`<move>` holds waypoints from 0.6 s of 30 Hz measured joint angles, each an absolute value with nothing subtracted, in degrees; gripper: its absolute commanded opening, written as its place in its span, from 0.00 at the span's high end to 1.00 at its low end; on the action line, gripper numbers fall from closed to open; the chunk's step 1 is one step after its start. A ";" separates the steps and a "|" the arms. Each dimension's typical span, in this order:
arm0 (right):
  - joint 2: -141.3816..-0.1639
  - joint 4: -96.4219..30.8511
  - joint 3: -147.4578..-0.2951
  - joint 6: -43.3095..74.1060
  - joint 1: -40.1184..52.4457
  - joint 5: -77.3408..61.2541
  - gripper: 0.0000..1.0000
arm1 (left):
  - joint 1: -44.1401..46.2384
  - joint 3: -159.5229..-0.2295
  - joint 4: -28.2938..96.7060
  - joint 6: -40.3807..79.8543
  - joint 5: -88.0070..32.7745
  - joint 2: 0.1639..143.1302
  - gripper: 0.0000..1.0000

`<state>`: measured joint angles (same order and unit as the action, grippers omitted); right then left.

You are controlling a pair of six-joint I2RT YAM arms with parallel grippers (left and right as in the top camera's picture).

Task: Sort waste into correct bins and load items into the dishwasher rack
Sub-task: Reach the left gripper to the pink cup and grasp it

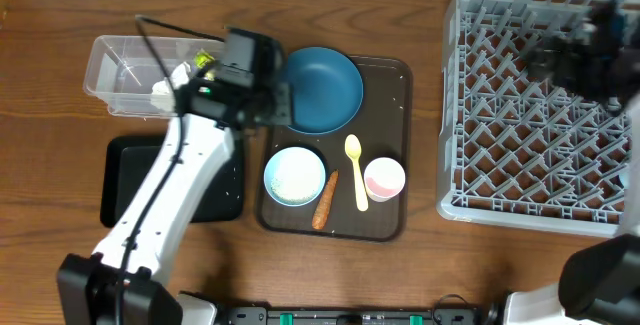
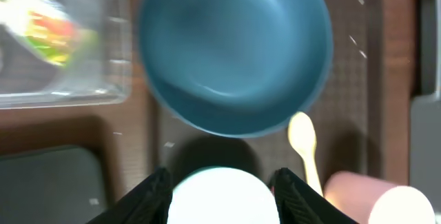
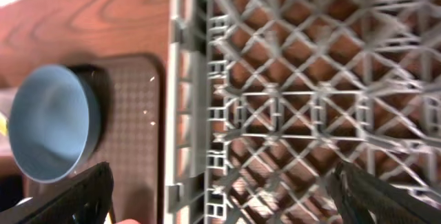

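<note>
nearest the left wrist camera, the left gripper (image 2: 220,181) hangs with its two dark fingers (image 2: 155,191) partly open and nothing between them, straddling the white bowl (image 2: 220,200) from above without touching it. the bowl looks like the next pick. i would drop straight down, pinch one wall at the rim rather than span the whole bowl, and keep it level, since the pale speckle inside it in the overhead view may be loose rice, though it is too small to be sure. just beside it lie the pale yellow spoon (image 2: 303,141), the pink cup (image 2: 386,200) and the orange carrot (image 1: 324,201), so the descent needs care. beyond sits the dark-blue bowl (image 2: 234,52), round, glossy, deep and empty, all of these on the brown serving tray (image 1: 392,220). further left the clear tub (image 1: 100,65) holds the wrapper (image 2: 48,27) and white tissue (image 1: 160,92), and the black tray (image 1: 122,180) lies beside it. far right, the right gripper (image 3: 222,182) hovers wide open and empty over the grey rack (image 1: 500,165).
</note>
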<state>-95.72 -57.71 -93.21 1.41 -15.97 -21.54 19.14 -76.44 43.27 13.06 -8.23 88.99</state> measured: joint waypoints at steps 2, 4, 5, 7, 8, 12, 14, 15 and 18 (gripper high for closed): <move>-95.72 -57.69 -93.21 2.39 -12.97 -19.27 0.01 | 21.82 -76.44 43.31 13.04 -8.36 90.13 0.49; -95.74 -57.65 -93.21 3.31 -10.33 -16.82 0.01 | 24.43 -76.44 43.33 13.04 -8.49 91.46 0.49; -95.74 -57.65 -93.19 3.79 -9.26 -15.68 0.01 | 25.76 -76.44 43.31 13.04 -8.62 92.16 0.49; -95.74 -57.60 -93.19 4.40 -7.79 -14.00 0.01 | 28.21 -76.44 43.29 13.06 -8.64 93.41 0.49; -95.74 -57.58 -93.19 4.64 -7.31 -13.39 0.01 | 29.26 -76.44 43.29 13.06 -8.64 93.91 0.49; -95.74 -57.58 -93.19 5.39 -6.39 -11.92 0.01 | 33.98 -76.44 43.24 13.06 -8.64 96.33 0.49; -95.74 -57.58 -93.19 5.52 -6.39 -11.51 0.01 | 36.03 -76.44 43.24 13.06 -8.64 97.82 0.49; -95.74 -57.60 -93.19 5.56 -6.39 -11.42 0.01 | 36.99 -76.44 43.24 13.06 -8.64 98.56 0.49; -95.74 -57.60 -93.19 5.67 -6.39 -10.98 0.01 | 39.62 -76.44 43.03 13.06 -8.64 100.53 0.49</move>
